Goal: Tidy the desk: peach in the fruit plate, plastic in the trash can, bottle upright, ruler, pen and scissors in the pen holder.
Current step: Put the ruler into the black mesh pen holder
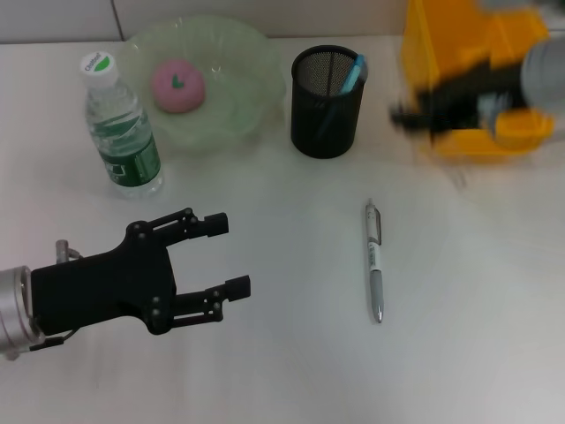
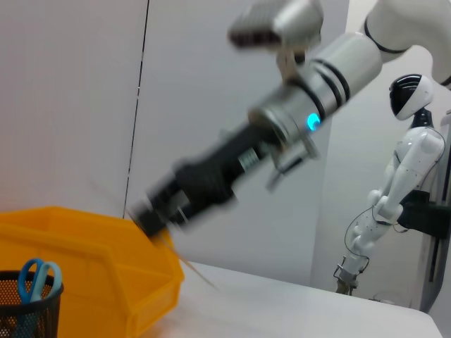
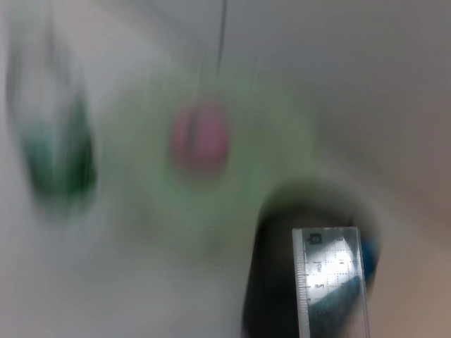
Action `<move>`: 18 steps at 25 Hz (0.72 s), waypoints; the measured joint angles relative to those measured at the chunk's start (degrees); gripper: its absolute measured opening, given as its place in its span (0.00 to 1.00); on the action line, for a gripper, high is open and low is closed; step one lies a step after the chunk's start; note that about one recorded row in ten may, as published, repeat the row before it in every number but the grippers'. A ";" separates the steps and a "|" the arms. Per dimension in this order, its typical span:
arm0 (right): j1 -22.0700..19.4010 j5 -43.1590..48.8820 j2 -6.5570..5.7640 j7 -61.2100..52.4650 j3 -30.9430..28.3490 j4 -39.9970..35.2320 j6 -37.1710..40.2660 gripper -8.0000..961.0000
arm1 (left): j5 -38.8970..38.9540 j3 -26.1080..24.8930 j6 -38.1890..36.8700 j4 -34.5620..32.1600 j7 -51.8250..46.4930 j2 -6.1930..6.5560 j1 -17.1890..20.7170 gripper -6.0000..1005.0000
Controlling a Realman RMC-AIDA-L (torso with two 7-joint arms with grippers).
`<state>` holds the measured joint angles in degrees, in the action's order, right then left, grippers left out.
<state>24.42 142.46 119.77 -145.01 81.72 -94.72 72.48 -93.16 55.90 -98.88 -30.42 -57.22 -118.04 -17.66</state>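
Note:
My right gripper (image 1: 413,113) is blurred in front of the yellow trash can (image 1: 459,53), right of the black mesh pen holder (image 1: 326,104). It holds a clear ruler (image 3: 330,282), which stays sharp in the right wrist view. Blue scissors (image 1: 354,71) stand in the holder. A silver pen (image 1: 374,261) lies on the table in front of the holder. The pink peach (image 1: 178,85) sits in the green fruit plate (image 1: 238,53). The water bottle (image 1: 122,124) stands upright. My left gripper (image 1: 228,254) is open and empty near the front left.
The white table runs to a wall at the back. The left wrist view shows the right arm (image 2: 303,91) reaching down at the trash can (image 2: 84,253), and another white robot (image 2: 402,176) farther off.

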 joint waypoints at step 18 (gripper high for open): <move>14.67 -96.52 -0.20 100.10 -2.43 63.60 -20.11 0.41 | 0.00 0.00 0.11 0.10 0.00 -0.08 -0.55 0.80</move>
<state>39.09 45.94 119.58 -44.91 79.29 -31.12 52.37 -93.16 55.90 -98.77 -30.32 -57.22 -118.12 -18.21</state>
